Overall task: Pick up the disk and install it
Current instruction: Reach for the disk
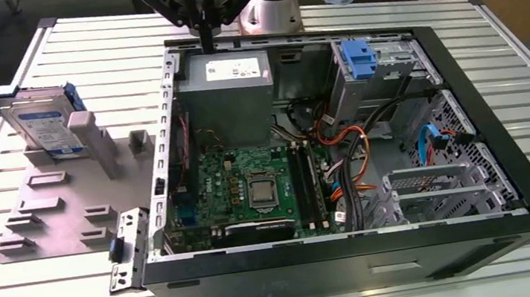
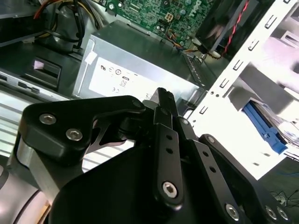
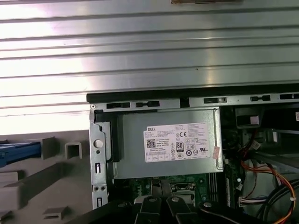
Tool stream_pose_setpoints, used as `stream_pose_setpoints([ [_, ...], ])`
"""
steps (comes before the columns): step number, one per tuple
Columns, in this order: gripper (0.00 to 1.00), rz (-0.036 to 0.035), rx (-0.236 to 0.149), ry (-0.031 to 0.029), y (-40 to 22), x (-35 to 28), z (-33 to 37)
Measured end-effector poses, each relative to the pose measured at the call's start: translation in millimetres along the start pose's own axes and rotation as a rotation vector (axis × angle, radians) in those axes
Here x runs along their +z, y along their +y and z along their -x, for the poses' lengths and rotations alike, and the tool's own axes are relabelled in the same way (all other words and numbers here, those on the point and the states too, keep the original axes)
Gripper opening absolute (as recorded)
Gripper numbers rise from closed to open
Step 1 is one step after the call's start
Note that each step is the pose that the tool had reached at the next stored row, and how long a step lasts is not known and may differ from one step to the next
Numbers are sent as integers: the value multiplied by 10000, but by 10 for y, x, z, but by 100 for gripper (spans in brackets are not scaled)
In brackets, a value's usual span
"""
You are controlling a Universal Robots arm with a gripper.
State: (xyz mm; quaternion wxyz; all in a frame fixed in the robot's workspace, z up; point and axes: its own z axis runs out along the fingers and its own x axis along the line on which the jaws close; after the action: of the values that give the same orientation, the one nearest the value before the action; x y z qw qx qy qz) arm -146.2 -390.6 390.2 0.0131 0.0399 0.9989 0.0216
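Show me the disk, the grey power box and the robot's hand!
disk [image 1: 40, 123], exterior view, on its white-and-blue label.
grey power box [image 1: 229, 93], exterior view, on its bare grey face below the sticker.
hand [image 1: 205, 44], exterior view, at its black tip.

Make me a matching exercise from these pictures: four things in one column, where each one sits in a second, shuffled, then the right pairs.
Things: 1 disk; 2 gripper; 3 power supply box; 4 blue tab.
Places: A inside the case, bearing a white sticker; B upright in the grey holder outside the case; C above the case's rim; D on the metal cage, toward the exterior view's right.
Pairs: 1-B; 2-C; 3-A; 4-D.
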Motion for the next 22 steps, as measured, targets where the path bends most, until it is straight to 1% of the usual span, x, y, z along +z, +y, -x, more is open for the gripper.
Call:
stream_pose_setpoints([
  [4,11,1,5,-2,6,2,-60],
  [15,11,2,7,-2,6,3,-72],
  [22,11,1,7,-2,0,2,-137],
])
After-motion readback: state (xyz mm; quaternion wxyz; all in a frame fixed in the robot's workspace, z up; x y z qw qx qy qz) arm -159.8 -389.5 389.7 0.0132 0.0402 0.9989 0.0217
